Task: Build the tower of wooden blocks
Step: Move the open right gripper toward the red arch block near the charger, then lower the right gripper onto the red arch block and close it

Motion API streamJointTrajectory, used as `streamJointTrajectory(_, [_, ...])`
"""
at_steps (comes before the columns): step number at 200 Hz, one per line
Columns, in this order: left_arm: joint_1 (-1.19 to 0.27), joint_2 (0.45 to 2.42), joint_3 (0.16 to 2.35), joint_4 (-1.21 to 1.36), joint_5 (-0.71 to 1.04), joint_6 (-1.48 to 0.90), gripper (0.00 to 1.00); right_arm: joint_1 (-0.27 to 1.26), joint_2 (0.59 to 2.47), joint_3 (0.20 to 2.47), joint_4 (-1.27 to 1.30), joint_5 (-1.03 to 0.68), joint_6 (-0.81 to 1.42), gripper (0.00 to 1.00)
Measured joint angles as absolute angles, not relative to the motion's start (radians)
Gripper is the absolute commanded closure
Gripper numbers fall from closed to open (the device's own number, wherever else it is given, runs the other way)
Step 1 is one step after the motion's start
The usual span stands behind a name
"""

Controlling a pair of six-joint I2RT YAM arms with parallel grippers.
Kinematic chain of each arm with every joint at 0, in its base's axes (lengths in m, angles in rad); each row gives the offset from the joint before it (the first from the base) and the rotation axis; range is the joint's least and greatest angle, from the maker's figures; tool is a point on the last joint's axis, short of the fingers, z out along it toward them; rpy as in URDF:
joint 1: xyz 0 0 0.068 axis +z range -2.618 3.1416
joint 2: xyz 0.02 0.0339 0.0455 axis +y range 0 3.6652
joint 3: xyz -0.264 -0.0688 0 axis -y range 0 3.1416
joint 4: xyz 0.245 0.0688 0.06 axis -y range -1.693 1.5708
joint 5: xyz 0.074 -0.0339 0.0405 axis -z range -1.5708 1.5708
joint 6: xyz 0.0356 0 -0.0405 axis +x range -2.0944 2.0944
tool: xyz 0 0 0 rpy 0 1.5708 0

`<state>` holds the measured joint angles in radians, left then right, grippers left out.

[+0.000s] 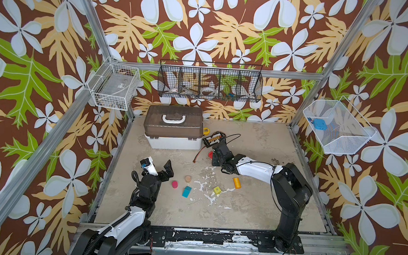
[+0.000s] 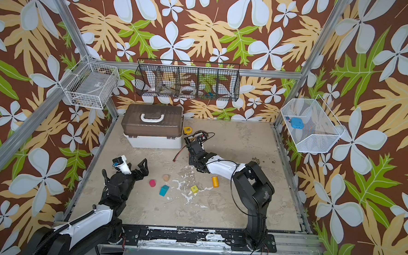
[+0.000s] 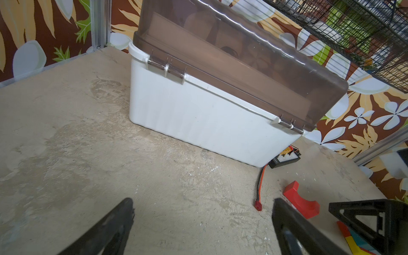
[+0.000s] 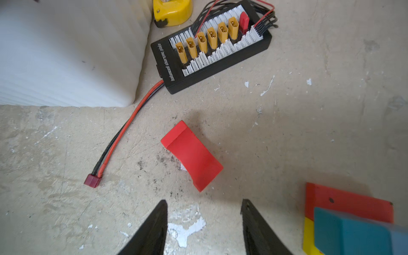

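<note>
A red arch block lies on the table just beyond my right gripper, which is open with nothing between its fingers. Beside that gripper stands a low stack, the tower: a yellow base, a red slab and a blue block on top. In both top views the right wrist hides this stack, and only a sliver of the red arch shows. A pink cylinder, a tan cylinder, a teal block, a yellow cube and an orange cylinder lie loose mid-table. My left gripper hangs wide open and empty over bare table.
A white case with a brown lid stands at the back. Next to it are a black connector board, its red-black wire and a yellow tape measure. Wire baskets hang on the walls.
</note>
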<state>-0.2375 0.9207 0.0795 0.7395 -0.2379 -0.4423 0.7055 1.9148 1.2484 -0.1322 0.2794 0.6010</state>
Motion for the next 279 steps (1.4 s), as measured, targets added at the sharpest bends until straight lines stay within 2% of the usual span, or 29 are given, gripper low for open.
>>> streamJointTrajectory(117, [-0.237, 0.920, 0.080, 0.744, -0.231, -0.442, 0.01, 0.674, 2.037, 1.352, -0.172, 0.313, 0.602, 0.52])
streamJointTrajectory(172, [-0.237, 0.921, 0.080, 0.744, -0.227, -0.442, 0.01, 0.667, 2.040, 1.343, -0.158, 0.310, 0.601, 0.64])
streamJointTrajectory(261, [-0.237, 0.933, 0.084, 0.744, -0.223, -0.442, 0.01, 0.667, 2.038, 1.320, -0.134, 0.262, 0.604, 0.73])
streamJointTrajectory(279, [-0.237, 0.936, 0.086, 0.745, -0.223, -0.442, 0.01, 0.667, 2.039, 1.320, -0.131, 0.262, 0.604, 0.78])
